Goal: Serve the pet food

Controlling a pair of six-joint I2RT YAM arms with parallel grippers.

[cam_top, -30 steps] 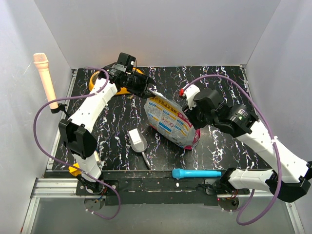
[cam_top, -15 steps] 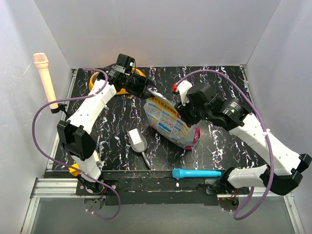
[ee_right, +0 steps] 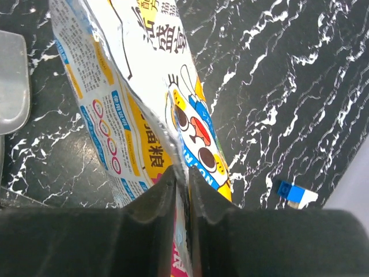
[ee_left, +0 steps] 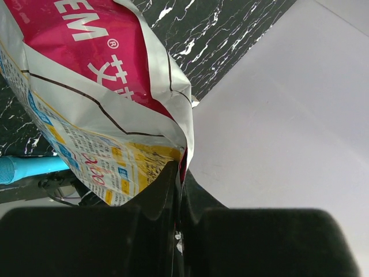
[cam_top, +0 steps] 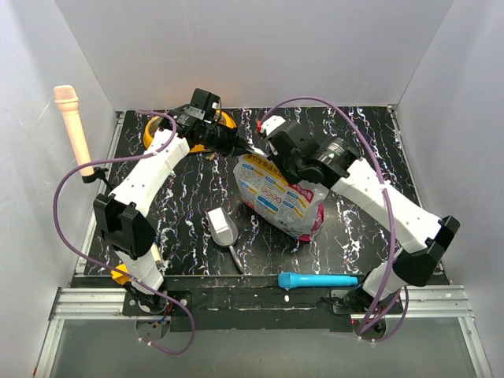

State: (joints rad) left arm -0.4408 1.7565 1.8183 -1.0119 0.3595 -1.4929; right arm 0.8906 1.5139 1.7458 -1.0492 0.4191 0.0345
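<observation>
The pet food pouch, silvery with blue, yellow and magenta print, lies tilted at the table's middle with its top edge raised toward the back left. My left gripper is shut on the pouch's top corner; the left wrist view shows the pouch pinched between the jaws. My right gripper is shut on the top edge just to the right; the right wrist view shows the pouch pinched there. The kibble is hidden inside the pouch.
The orange double bowl sits at the back left, behind my left arm. The grey metal scoop lies in front of the pouch, also in the right wrist view. A blue tool lies at the front edge. A peach microphone stands left.
My right gripper has swung left and back along the pouch's top edge, close to the left gripper. The left gripper has stayed nearly in place, still holding the corner.
</observation>
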